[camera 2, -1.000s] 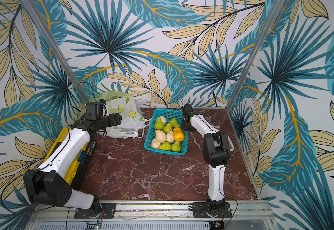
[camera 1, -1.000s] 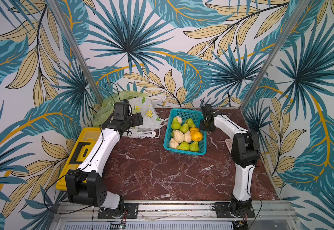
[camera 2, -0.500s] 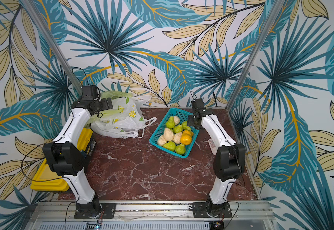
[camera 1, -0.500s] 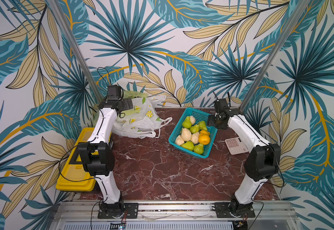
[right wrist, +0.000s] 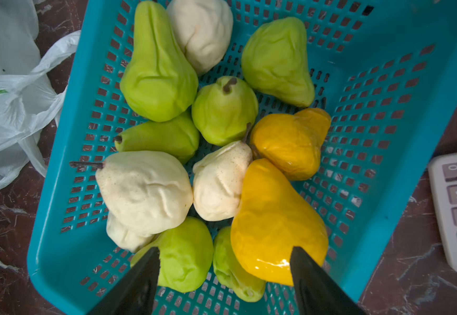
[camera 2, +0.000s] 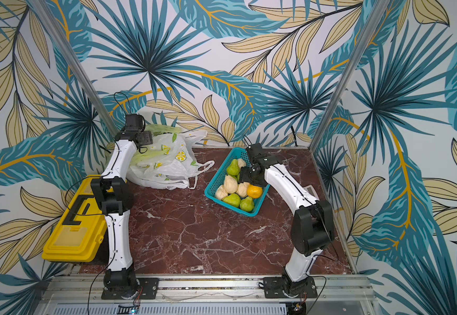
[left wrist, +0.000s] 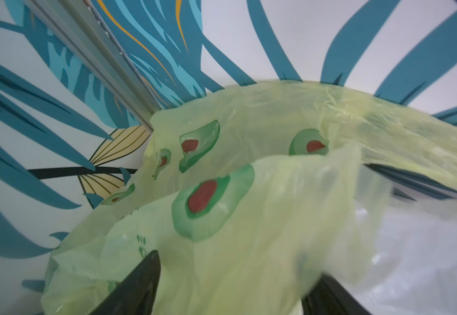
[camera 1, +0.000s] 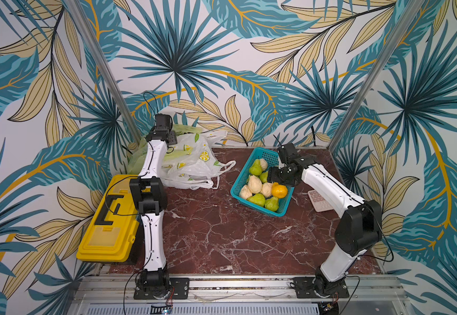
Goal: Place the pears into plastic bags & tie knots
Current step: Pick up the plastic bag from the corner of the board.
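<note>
Pears [right wrist: 144, 191] all in the teal basket [right wrist: 412, 136], none bagged. Some bright green, some cream-white, matte and dimpled, a few with dark stems, packed touching one another. Among them two glossy orange-yellow fruits [right wrist: 276, 226], also pear-shaped. Basket of rigid plastic, rectangular, walls and floor pierced with small square holes, set askew toward the right rear of the table. Right gripper [right wrist: 225, 248] just above the heap, black tapered fingers spread wide, clamped on nothing.

Plastic bags heaped at the back left corner. Two white bags [camera 1: 194, 163], thin and crinkled, printed with lemon slices, loop handles [camera 1: 226, 167] loose on the stone. Behind them a translucent yellow-green bag [left wrist: 276, 122] with avocado-half prints. Left gripper [left wrist: 235, 264] high at that bag, fingers well apart, film slack between them and draped over one.

Table [camera 1: 222, 231] of dark red marble-look stone, polished, veined white. Just right of the basket, a pale calculator [camera 1: 317, 200] lying flat. At the left edge a yellow plastic toolbox [camera 1: 104, 226], lid shut, black handle. On three sides, walls [camera 1: 173, 54] papered with big teal and sand-coloured palm leaves. Aluminium posts [camera 1: 99, 68] at the back corners. Metal rail [camera 1: 235, 283] along the front, both arm bases bolted on.
</note>
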Motion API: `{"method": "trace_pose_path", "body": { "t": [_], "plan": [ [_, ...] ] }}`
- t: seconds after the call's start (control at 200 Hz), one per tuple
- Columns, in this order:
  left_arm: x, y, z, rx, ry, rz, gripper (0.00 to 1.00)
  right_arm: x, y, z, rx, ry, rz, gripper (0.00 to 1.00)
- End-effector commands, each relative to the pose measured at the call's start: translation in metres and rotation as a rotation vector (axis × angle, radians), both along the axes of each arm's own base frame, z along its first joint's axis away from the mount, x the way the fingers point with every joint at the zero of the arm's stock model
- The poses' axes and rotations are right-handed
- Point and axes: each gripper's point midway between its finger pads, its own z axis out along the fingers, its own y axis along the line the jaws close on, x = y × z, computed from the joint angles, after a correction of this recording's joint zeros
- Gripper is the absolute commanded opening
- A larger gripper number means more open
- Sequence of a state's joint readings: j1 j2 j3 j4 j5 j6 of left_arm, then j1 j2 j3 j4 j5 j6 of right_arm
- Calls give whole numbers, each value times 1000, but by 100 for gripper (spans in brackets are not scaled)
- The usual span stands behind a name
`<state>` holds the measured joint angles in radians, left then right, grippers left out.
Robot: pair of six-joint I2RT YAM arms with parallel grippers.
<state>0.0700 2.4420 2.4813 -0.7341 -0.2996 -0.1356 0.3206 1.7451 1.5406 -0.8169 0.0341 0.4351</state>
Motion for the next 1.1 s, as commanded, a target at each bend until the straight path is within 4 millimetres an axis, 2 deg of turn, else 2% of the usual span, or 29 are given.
{"method": "trace_pose_path", "body": {
  "t": [0.0, 0.065, 0.115, 0.155, 0.175, 0.185, 0.23, 0.375, 0.471, 0.571, 0.631, 0.706, 0.806, 0.891, 0.916, 0.991, 1.091],
  "plan": [
    [10, 14, 23, 53, -58, -12, 51, -10, 1, 3, 12, 13, -9, 76],
    [14, 7, 44, 31, -108, -51, 32, -13, 1, 10, 16, 3, -15, 76],
    [11, 2, 68, 1, -158, -75, 17, -15, 4, 16, 28, -10, -15, 75],
    [7, -4, 88, -24, -198, -92, 8, -16, 8, 21, 43, -21, -13, 74],
    [7, -7, 91, -39, -205, -102, 5, -16, 11, 23, 50, -26, -12, 74],
    [2, -8, 109, -43, -235, -105, 3, -17, 12, 24, 54, -28, -11, 74],
    [-9, -13, 138, -73, -288, -113, 0, -18, 21, 30, 75, -39, -5, 73],
    [-50, -31, 221, -183, -441, -131, 0, -19, 54, 54, 150, -98, 21, 71],
    [-78, -51, 256, -294, -505, -164, 0, -16, 78, 75, 242, -153, 29, 69],
    [-103, -71, 280, -375, -546, -179, 0, -14, 106, 101, 363, -220, 53, 68],
    [-117, -78, 290, -432, -565, -167, 0, -14, 123, 116, 436, -260, 70, 68],
    [-133, -84, 297, -522, -582, -140, 0, -14, 140, 124, 512, -286, 84, 68],
    [-151, -115, 295, -704, -547, -184, 1, -19, 166, 143, 652, -309, 128, 70],
    [-159, -148, 275, -816, -487, -209, 2, -28, 183, 168, 737, -381, 145, 76],
    [-160, -156, 268, -855, -472, -207, 2, -30, 189, 183, 773, -429, 158, 78],
    [-166, -174, 246, -998, -448, -190, 2, -39, 196, 208, 830, -518, 148, 83],
    [-177, -194, 219, -1116, -438, -142, 2, -46, 199, 222, 896, -566, 107, 87]
  ]
}}
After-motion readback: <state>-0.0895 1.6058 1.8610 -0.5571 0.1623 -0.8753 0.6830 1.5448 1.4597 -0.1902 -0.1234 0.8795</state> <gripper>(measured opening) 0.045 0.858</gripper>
